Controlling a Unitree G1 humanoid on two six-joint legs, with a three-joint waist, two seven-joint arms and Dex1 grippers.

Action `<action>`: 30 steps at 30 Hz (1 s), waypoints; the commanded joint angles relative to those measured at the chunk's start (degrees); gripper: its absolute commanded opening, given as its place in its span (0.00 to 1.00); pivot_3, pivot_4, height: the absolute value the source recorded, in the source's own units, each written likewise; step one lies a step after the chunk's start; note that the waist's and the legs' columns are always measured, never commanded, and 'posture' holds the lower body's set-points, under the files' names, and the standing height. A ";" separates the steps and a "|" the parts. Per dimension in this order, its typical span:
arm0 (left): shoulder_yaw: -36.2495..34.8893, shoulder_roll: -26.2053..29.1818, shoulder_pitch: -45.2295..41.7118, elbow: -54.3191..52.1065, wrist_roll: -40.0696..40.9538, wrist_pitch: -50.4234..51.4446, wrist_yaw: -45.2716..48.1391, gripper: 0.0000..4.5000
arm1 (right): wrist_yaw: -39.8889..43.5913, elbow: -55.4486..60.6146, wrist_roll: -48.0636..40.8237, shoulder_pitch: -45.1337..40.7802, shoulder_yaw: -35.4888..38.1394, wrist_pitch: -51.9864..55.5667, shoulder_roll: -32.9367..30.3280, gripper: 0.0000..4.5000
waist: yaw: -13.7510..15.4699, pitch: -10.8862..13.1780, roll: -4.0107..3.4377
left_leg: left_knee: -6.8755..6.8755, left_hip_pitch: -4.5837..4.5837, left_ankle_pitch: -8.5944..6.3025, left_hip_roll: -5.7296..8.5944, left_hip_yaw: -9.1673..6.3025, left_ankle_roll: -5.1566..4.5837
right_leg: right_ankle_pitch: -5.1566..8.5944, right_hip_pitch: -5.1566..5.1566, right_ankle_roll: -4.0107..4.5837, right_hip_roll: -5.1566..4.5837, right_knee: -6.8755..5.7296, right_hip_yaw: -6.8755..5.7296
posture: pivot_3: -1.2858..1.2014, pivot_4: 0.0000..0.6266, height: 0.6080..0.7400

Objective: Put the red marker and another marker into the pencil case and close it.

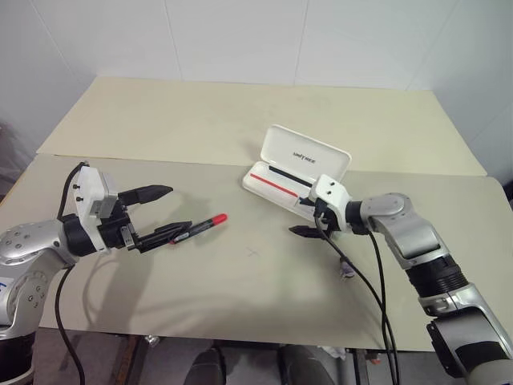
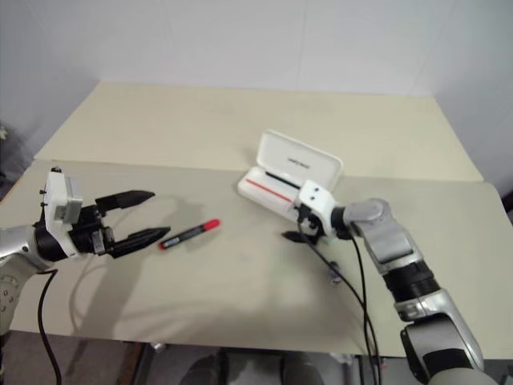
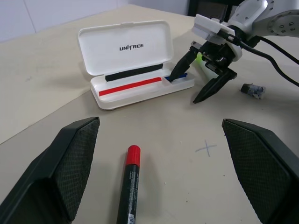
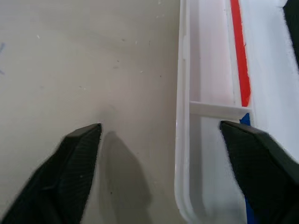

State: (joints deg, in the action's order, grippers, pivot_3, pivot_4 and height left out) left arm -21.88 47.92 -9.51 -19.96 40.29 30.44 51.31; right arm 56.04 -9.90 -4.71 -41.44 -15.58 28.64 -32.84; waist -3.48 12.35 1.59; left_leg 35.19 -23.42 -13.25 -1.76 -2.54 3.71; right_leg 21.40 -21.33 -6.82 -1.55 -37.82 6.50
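A: What does the red marker [image 3: 129, 185] look like, and where is it?

B: It's slim, with a red cap and a dark barrel carrying a label band. It lies flat on the beige table [image 1: 240, 273], between the two spread fingers of the left gripper [image 1: 167, 212], just past their tips, cap end pointing away from the claw. Nothing touches it.

A: So the left claw is wide?

B: Yes, spread wide and empty, pointing about level over the tabletop.

A: And the pencil case [image 3: 135, 65]?

B: A flat white hard case with rounded corners, hinged open. The lid stands up with "UNITREE" in dark print; the tray lies on the table with a red stripe and a black strip along it, a small divider, and a bit of blue at the end compartment. It sits well beyond the left claw and right at the right gripper [image 3: 198, 79].

A: How is the right claw placed?

B: Tilted down, jaws apart, straddling the tray's near wall at its end: one fingertip [image 4: 254, 154] over the end compartment, the other [image 4: 77, 158] over bare table just outside the rim.

A: Is it holding anything?

B: From the left wrist view a bright green bit [image 3: 199, 57] shows up by the claw's base, but I can't tell whether it's gripped. A small grey stubby object [image 3: 252, 90] lies on the table on the near side of the right claw.
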 commanded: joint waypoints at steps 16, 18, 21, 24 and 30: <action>-1.51 -0.24 0.72 -1.96 0.62 -1.25 -0.85 1.00 | 5.89 2.99 -7.45 -0.41 7.74 -12.13 0.81 0.01 | 0.01 0.00 0.00 | 0.00 -0.03 0.00 0.00 0.00 0.00 | 0.00 -0.02 0.00 -0.01 -0.01 0.00 | 0.52 0.24 1.00; -1.39 -0.30 0.70 -1.87 0.62 -1.36 -0.80 1.00 | 7.75 5.56 -9.75 0.36 8.56 -11.32 0.14 0.01 | -0.02 0.00 0.00 | 0.00 -0.04 0.00 -0.01 0.00 0.00 | 0.00 -0.02 0.00 -0.01 -0.01 -0.01 | 0.52 0.24 1.00; -1.25 -0.43 0.58 -1.84 0.72 -1.38 -0.81 1.00 | 10.18 9.43 -10.12 2.25 8.07 -11.17 -2.28 0.01 | 0.08 0.00 0.00 | 0.00 -0.04 0.00 -0.02 0.00 0.00 | 0.00 -0.02 0.00 0.00 -0.01 -0.02 | 0.52 0.24 1.00; -0.97 -0.82 0.73 -1.86 0.66 -1.62 -0.75 1.00 | 13.46 13.36 -8.35 5.24 5.89 -12.07 -6.06 0.01 | 0.30 0.00 0.00 | 0.00 -0.04 0.00 -0.02 0.00 0.00 | 0.00 -0.01 0.00 -0.04 0.00 -0.02 | 0.52 0.24 1.00; -0.98 -1.42 1.58 -2.15 0.48 -2.04 -0.56 1.00 | 17.27 19.51 -4.20 8.85 1.09 -11.85 -12.31 0.01 | 0.18 0.00 0.00 | 0.04 -0.04 0.00 0.00 0.00 -0.01 | 0.00 0.01 0.00 -0.03 -0.01 -0.03 | 0.52 0.24 1.00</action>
State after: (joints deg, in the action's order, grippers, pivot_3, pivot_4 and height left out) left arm -21.87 46.68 -8.32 -20.20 40.30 29.67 50.59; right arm 72.62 6.15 -9.60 -32.48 -14.34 17.44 -44.00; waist -3.30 12.35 1.59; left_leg 35.23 -23.45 -13.25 -1.76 -2.54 3.70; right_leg 21.41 -21.33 -6.82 -1.57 -37.84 6.50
